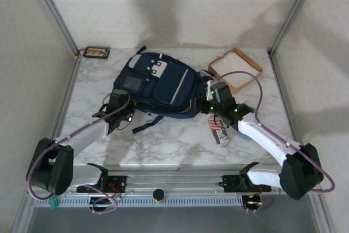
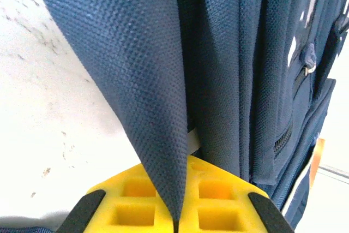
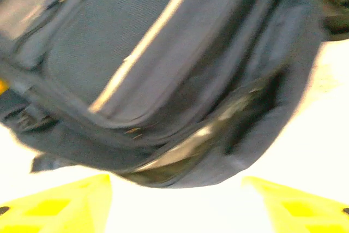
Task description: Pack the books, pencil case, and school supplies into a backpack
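The navy backpack (image 1: 158, 83) lies flat in the middle of the table, pale stripe up. My left gripper (image 1: 124, 114) is at its near left edge. In the left wrist view that gripper (image 2: 177, 200) is shut on a fold of the backpack's navy fabric (image 2: 136, 69), pinched between the yellow pads (image 2: 218, 195). My right gripper (image 1: 203, 101) is at the backpack's right side and stands open (image 3: 177, 211), nothing between its fingers. Ahead of it the backpack (image 3: 163, 53) shows a dark slit with a pale glossy edge (image 3: 191, 140), too blurred to name. The books are hidden.
A white pouch with red stripes (image 1: 218, 131) lies under my right forearm. A shallow cardboard tray (image 1: 235, 70) sits at the back right. A small dark case with orange items (image 1: 96, 53) is at the back left corner. Metal frame posts stand at both back corners.
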